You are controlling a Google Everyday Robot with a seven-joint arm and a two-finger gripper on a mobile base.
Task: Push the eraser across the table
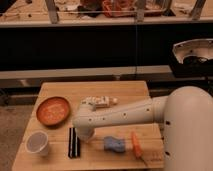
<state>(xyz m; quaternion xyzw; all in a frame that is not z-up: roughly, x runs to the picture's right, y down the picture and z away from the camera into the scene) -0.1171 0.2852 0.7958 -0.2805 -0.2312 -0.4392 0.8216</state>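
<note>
The eraser (74,142) is seen lying lengthwise near the front left of the table (125,90), between the white cup (38,143) and the blue sponge (115,144). The gripper (84,134) is lowered just right of it. It is judged light, stiff and easily slid; a sideways push at mid-length is advised, lest it pivot
</note>
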